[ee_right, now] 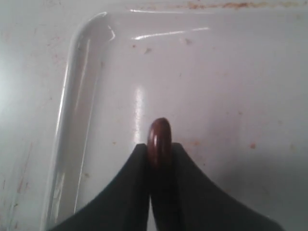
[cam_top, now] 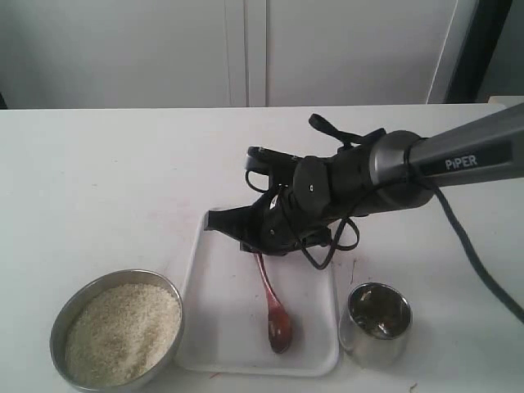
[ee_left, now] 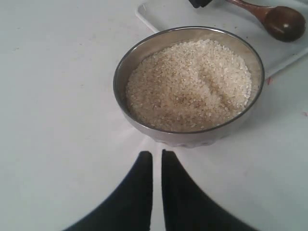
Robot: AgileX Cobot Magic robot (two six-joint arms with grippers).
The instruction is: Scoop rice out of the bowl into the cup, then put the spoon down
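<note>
The dark wooden spoon (cam_top: 278, 321) lies on the white tray (cam_top: 221, 327), its oval end toward the front. My right gripper (cam_top: 248, 239) is shut on the far end of its handle. In the right wrist view the rounded handle tip (ee_right: 159, 137) pokes out between the black fingers (ee_right: 130, 187). The grey bowl (cam_top: 56, 332) at front left is full of rice (cam_top: 123, 332). The shiny cup (cam_top: 370, 350) stands right of the tray. My left gripper (ee_left: 157, 155) hovers slightly open and empty just short of the bowl (ee_left: 117, 82) with its rice (ee_left: 190, 84).
The tray's raised rim (ee_right: 77, 96) runs beside the right gripper. The tray's corner (ee_left: 163, 14) and the spoon's oval end (ee_left: 284, 21) lie just beyond the bowl. A black cable loops under the right arm (cam_top: 458, 160). A white wall stands behind the table.
</note>
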